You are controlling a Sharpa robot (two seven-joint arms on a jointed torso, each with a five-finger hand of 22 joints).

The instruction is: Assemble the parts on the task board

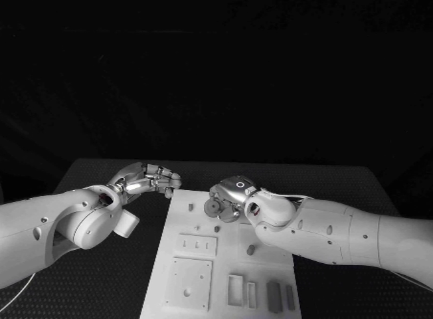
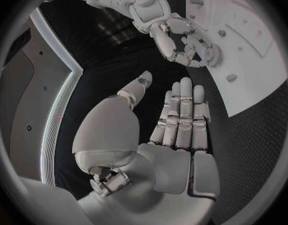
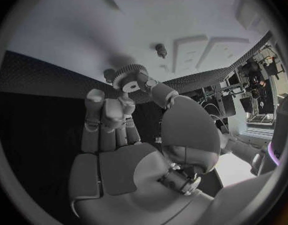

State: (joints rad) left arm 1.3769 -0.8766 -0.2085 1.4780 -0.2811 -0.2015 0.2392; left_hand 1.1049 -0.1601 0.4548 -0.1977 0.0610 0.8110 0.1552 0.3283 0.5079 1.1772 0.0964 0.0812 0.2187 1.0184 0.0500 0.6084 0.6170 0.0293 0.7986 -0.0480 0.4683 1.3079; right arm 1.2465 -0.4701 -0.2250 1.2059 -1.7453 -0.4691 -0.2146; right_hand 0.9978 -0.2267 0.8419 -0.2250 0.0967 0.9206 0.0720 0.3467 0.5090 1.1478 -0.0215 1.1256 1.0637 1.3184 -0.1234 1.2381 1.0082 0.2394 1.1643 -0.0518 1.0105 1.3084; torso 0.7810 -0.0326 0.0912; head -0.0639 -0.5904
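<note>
The white task board (image 1: 183, 299) lies in the middle of the table. My right hand (image 1: 234, 194) hovers over its far end and pinches a grey toothed gear (image 1: 214, 207) between thumb and fingers. In the right wrist view the gear (image 3: 126, 77) sits at the fingertips of my right hand (image 3: 113, 130), just above the board (image 3: 88, 30) and close to a short peg (image 3: 160, 49). My left hand (image 1: 145, 179) hangs off the board's far left corner, holding nothing. The left wrist view shows this left hand (image 2: 181, 120) with fingers straight and thumb apart, and the right hand (image 2: 175, 35) with the gear (image 2: 213, 55).
Small pegs (image 1: 190, 207) stand on the board's far half. Square recessed plates (image 1: 190, 276) and several narrow slots (image 1: 236, 289) fill its near half. Black matting (image 1: 101, 279) surrounds the board on both sides.
</note>
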